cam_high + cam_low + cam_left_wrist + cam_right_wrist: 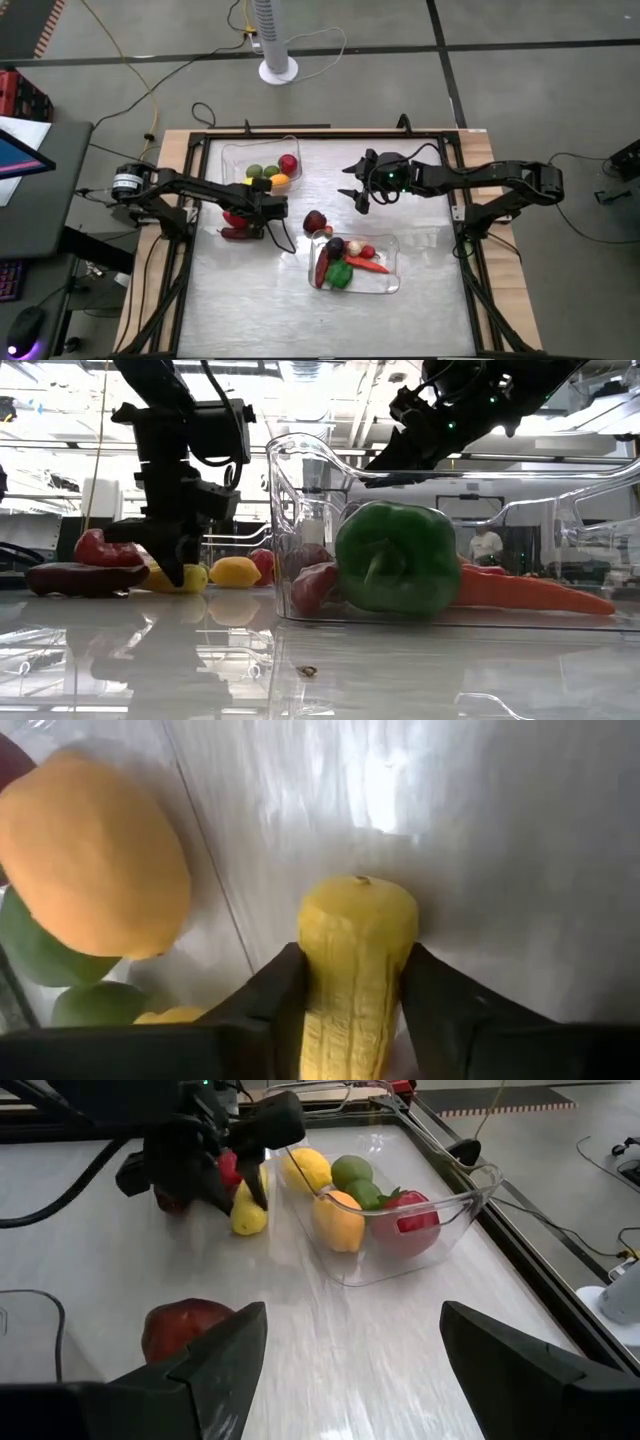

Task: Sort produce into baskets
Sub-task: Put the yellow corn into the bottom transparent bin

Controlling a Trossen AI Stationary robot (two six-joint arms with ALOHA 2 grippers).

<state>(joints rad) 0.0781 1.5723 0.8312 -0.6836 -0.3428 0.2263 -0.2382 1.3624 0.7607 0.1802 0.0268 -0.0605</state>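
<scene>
No legible text or labels, seemingly

pale table (pixel 250 300): two clear baskets (pixel 252 155) (pixel 385 283), loose dark red fruit (pixel 315 221), dark purple piece (pixel 236 233).

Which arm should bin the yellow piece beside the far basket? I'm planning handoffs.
Left. The left gripper is already shut on the yellow piece, right beside the far basket. The right gripper hangs open and empty, nearer the red piece.
</scene>
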